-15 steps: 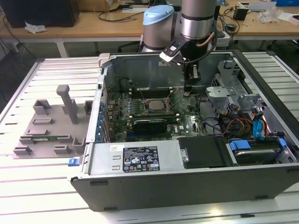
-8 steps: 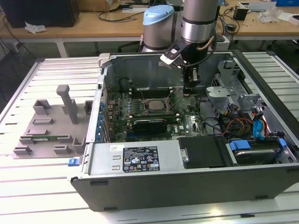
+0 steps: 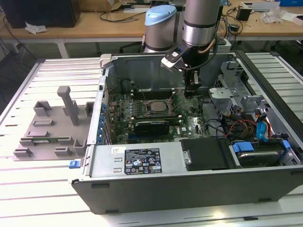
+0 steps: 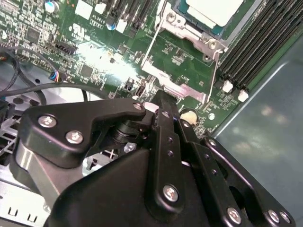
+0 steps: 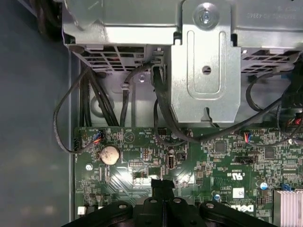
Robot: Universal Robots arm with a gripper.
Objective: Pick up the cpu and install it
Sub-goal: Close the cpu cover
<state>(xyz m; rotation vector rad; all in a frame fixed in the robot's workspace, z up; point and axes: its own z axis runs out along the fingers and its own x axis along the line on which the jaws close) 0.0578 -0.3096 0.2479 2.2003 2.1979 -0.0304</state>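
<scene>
- Black claw [image 3: 191,92] in the exterior view hangs from the arm [image 3: 199,23] inside the open computer case [image 3: 142,189], low over the motherboard [image 3: 142,101].
- Its fingers look pressed together, with nothing seen between them.
- cpu [image 3: 155,106], a silver-grey square, lies in the socket frame [image 3: 166,108] mid-board, on the exterior view's left of the claw, near but apart from it.
- Case lies on a slatted metal table [image 3: 28,198]; a grey fixture [image 3: 47,125] sits on the table at the exterior view's left, right beside the case.
- Second wrist view: claw [image 4: 160,98] shows as a narrow black tip with fingers together, nothing pinched.
- The tip is just beside a silver plate edge of the socket frame [image 4: 189,30]; cannot tell if it touches.
- cpu [image 4: 213,8] with its pale metal top sits inside that frame, clear of the tip; memory slots [image 4: 258,42] run beside it.
- First wrist view: claw [image 5: 162,183] tips meet with no gap, empty, over the green motherboard [image 5: 222,161]; contact with the board cannot be told.
- Coin cell [image 5: 110,154] is on the board near the tip.
- Metal bracket [image 5: 206,71] and black cables [image 5: 161,109] lie beyond the board's edge.
</scene>
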